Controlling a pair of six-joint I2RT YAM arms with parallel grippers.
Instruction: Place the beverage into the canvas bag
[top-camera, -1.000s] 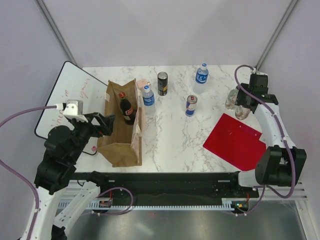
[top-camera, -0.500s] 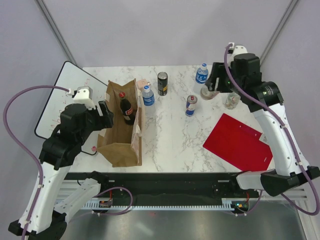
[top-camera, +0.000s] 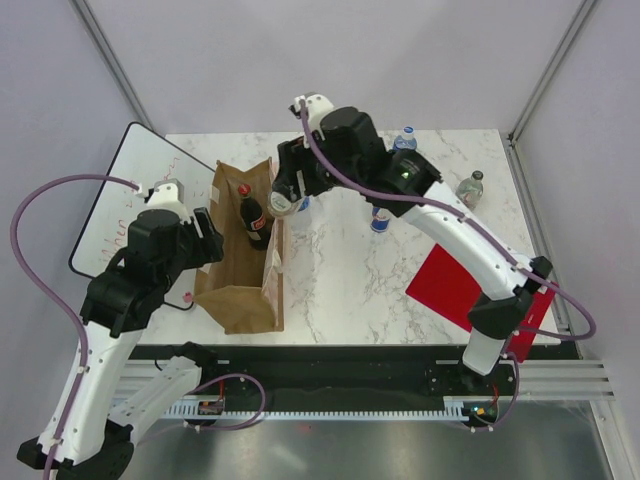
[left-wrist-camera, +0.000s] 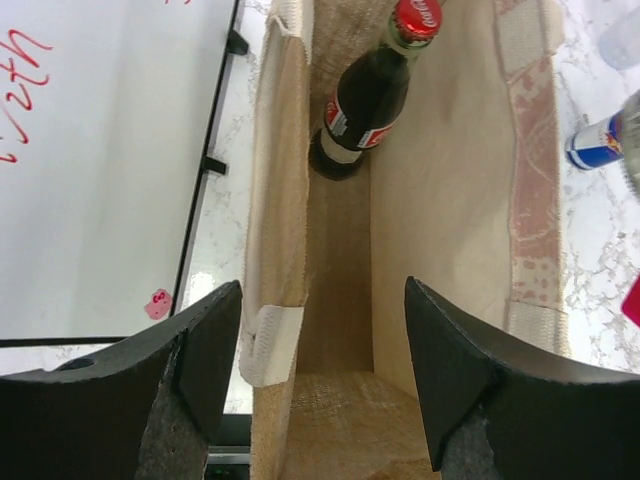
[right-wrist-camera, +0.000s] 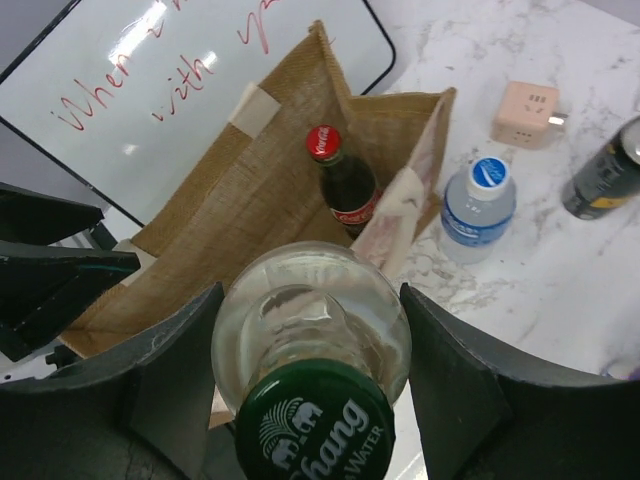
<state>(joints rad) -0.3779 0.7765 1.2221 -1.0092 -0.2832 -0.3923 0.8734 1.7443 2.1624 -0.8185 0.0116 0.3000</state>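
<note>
Glass in the grip: the green-capped clear glass bottle hangs in the air, pinched round its body by both fingers of the right tool, cap toward the wrist camera.
Bottle axis: tilted well over by the overhead view, base slanting down.
Target direction: the tan-brown upright canvas bag lies below and to the robot's left. From overhead the bottle sits over the bag's right rim, toward the far end.
Bag axis: mouth open, long side running near to far.
Already inside: a dark cola bottle with a red cap stands at the far end, close to the drop line. The nearer stretch of the bag floor shows bare.
Helper: the left tool has its fingers spread wide at the left rim, about midway along the bag. Contact with the wall cannot be told.
Nearer arm: the right one, already carrying.
Coming move, as a judgement: a little left and nearer, then straight down, missing the red cap.
Surface: white marbled tabletop, flat and hard.
Room: a blue-capped plastic water bottle stands just outside the right wall, and a whiteboard lies on the left side.
</note>
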